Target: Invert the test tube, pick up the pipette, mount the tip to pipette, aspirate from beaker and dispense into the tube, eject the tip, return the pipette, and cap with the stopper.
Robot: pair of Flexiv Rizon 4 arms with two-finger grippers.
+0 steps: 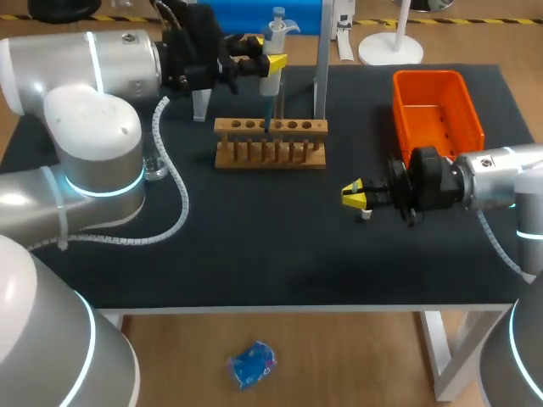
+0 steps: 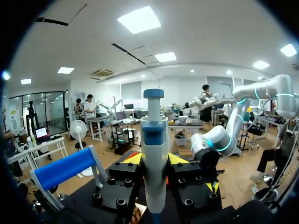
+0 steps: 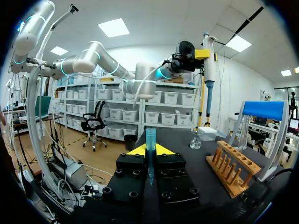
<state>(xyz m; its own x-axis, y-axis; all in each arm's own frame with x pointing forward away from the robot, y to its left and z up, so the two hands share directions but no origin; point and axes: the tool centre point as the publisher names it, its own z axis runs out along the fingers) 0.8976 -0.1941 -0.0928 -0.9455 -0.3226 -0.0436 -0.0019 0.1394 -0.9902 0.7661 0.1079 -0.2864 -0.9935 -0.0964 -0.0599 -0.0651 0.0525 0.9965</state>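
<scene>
Over the wooden rack (image 1: 270,142) at the back of the table (image 1: 254,263), head view: left gripper (image 1: 265,55) clamps the pipette (image 1: 271,83) upright, lower end well above the rack. Right gripper (image 1: 354,194) sits low, near the orange bin (image 1: 437,110), fingers almost together. Beaker (image 1: 155,165) stands by the left arm.

Left wrist view: pipette (image 2: 154,140) upright, squeezed from both sides by the left gripper (image 2: 155,161).

Right wrist view: right gripper (image 3: 150,151) narrowly pinches a blue tip (image 3: 150,140), upright. Ahead are the beaker (image 3: 195,140) and rack (image 3: 232,168). The left gripper (image 3: 196,55) holds the pipette (image 3: 209,60) high.
</scene>
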